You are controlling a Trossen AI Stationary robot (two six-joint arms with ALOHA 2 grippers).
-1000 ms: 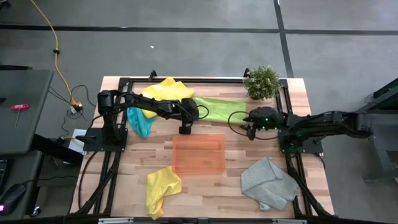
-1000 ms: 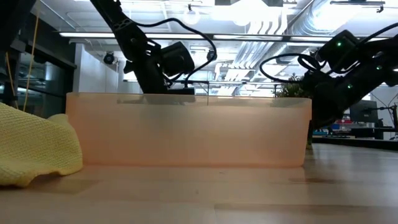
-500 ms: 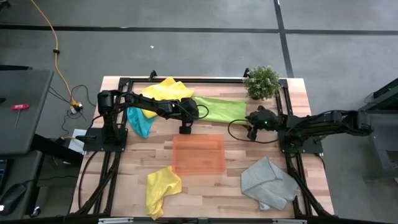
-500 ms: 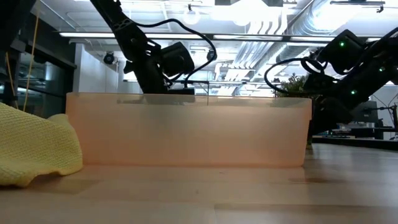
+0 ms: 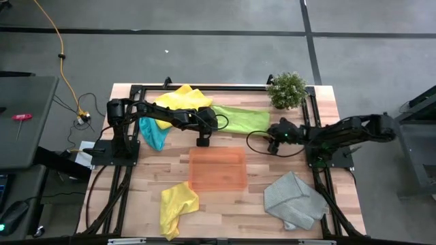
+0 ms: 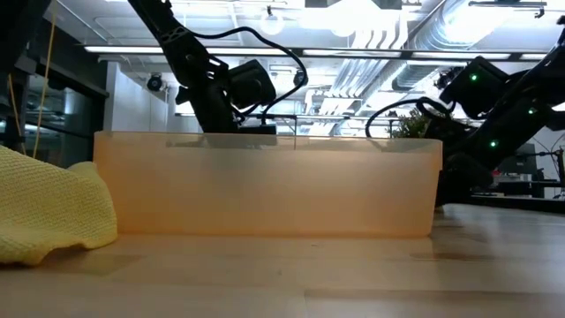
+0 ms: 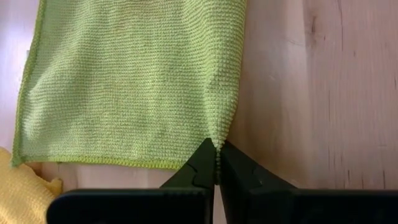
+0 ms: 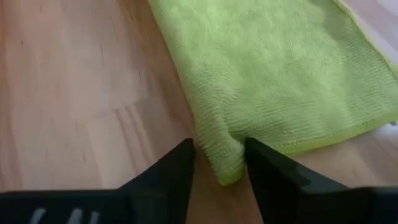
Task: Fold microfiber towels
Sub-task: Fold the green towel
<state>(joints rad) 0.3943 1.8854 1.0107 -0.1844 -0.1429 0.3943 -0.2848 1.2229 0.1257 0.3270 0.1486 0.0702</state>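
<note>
Lime towel [image 5: 240, 119] lies flat at the far side of the table [image 5: 259, 173], btw the two arms, w/ the plant [image 5: 287, 88] just beyond its right end and the orange tray [image 5: 217, 169] nearer the front. Left gripper [image 7: 216, 163] has its fingers pressed together on the towel's near left corner; in the left wrist view the hem runs straight into the closed tips. Right gripper [image 8: 219, 163] is at the near right corner w/ a bunched bit of cloth btw its fingers [image 8: 173, 168], jaws part-way in and not clearly clamped yet, so can't call it a grip.

Step in hand, as I read it: get both near corners held, then carry that edge over to the far edge for the first fold.

To do it well:
- finish the right pinch before any lift; cloth there is puckered, so take it deep enough to keep the corner itself
- lift both corners together & level, else the edge skews
- keep the towel lightly taut across its width, no tugging or the left corner may slip
- go just high enough to clear the cloth, then lay corner on corner
- watch the yellow towel [image 5: 181, 99] touching the left end; don't drag it along

Other towels, teal [image 5: 154, 135], front yellow [image 5: 177, 204], grey [image 5: 293, 199], lie well apart
</note>
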